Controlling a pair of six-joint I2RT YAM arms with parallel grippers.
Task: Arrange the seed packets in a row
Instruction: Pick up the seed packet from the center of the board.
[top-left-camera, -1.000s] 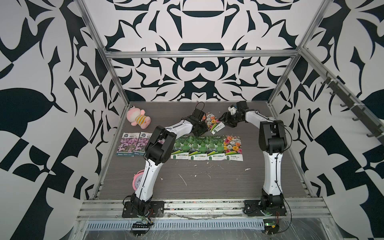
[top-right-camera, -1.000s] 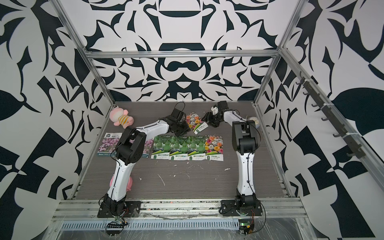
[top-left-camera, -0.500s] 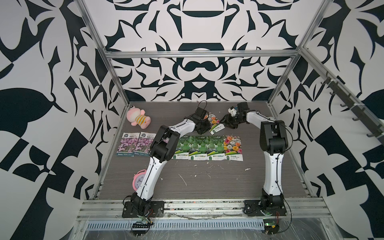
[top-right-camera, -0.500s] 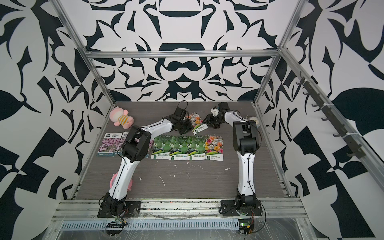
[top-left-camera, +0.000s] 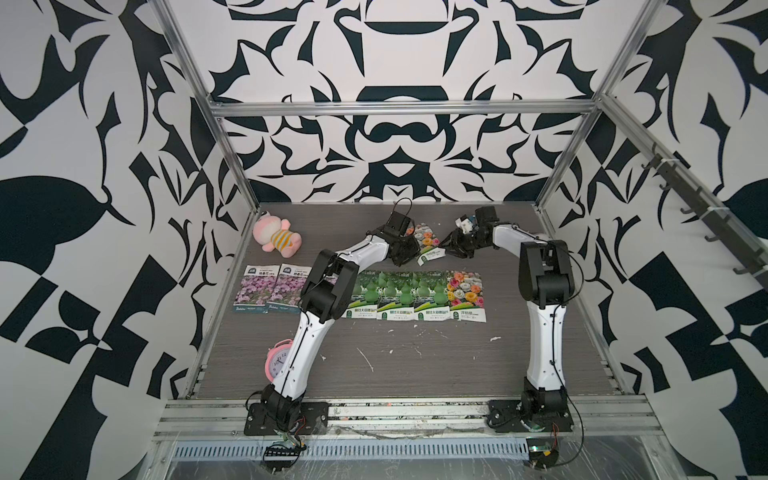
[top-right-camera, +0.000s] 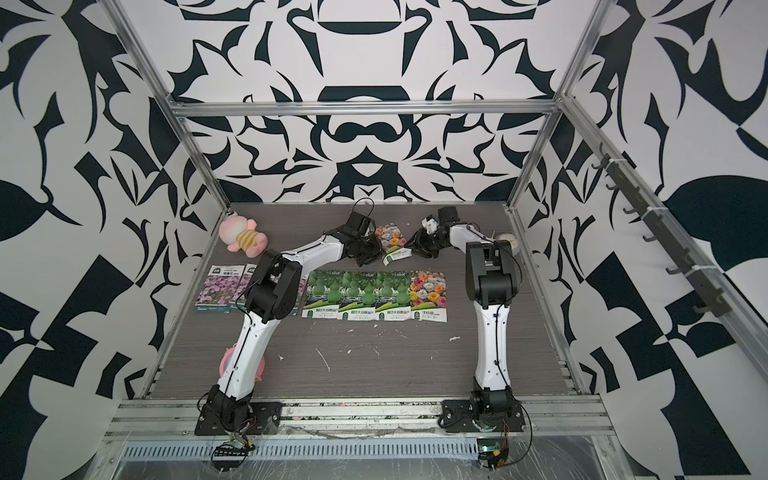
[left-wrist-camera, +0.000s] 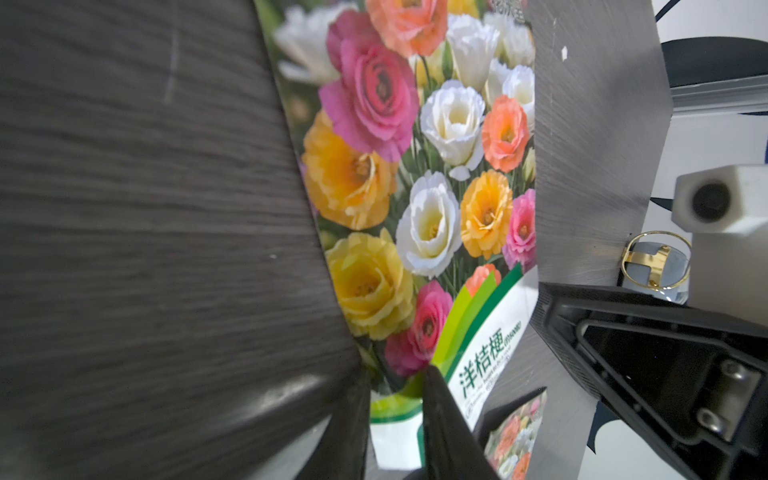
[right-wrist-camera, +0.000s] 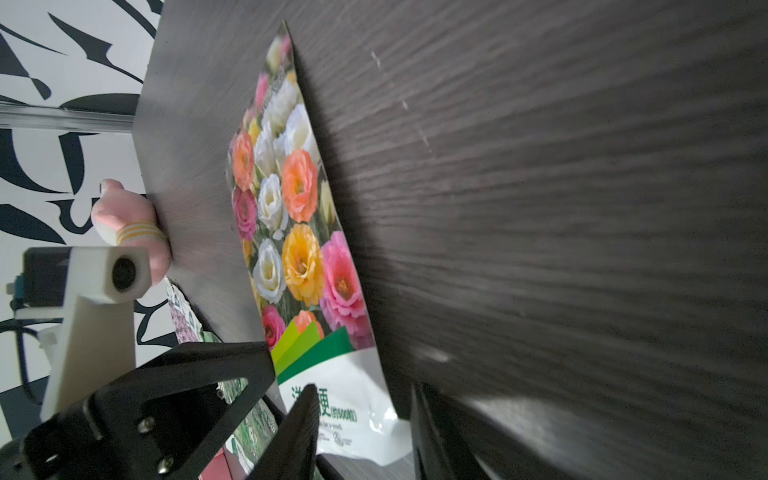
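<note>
Both top views show the flat glossy seed packets (top-left-camera: 399, 295) in a row on the dark grey wood-grain tabletop (top-left-camera: 436, 374), inside black-and-white patterned walls (top-left-camera: 374, 124); one orange-pink-white blooms packet (top-left-camera: 426, 241) is behind the row, between the arms; the left wrist view shows its label (left-wrist-camera: 482, 370), 洋桔梗, and the left gripper (left-wrist-camera: 395, 374) narrow, pinching its lower edge; the right wrist view shows the right gripper (right-wrist-camera: 361, 390) partly apart around its white corner.

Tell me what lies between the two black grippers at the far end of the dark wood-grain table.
A glossy, rectangular, orange-pink-white-bloom seed packet, tilted, lies between the left gripper and the right gripper. Both top views show it.
</note>
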